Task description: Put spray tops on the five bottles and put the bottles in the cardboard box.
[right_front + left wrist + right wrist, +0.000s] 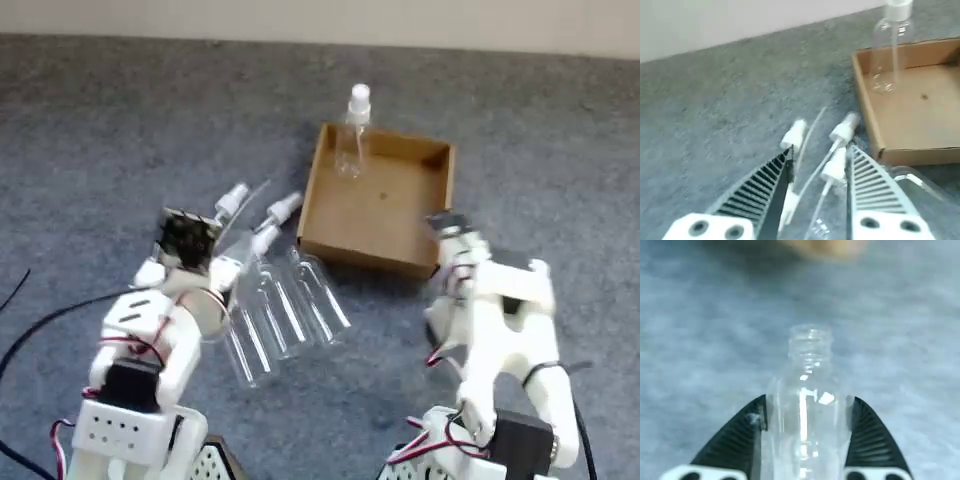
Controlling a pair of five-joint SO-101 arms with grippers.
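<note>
I'm seeing my right gripper [809, 407] clamping a capless bottle [810, 355] by its body, with the neck pointing away over the gray tabletop [90, 150]. My left gripper [820, 152] is raised above the table with its jaws apart, pointing toward a white spray top [836, 167]. Two more spray tops [794, 135] are lying just beyond it. A capped bottle [351, 140] is standing upright in a far corner of the cardboard box [365, 255]. Several uncapped bottles [285, 310] are lying side by side near the box front.
</note>
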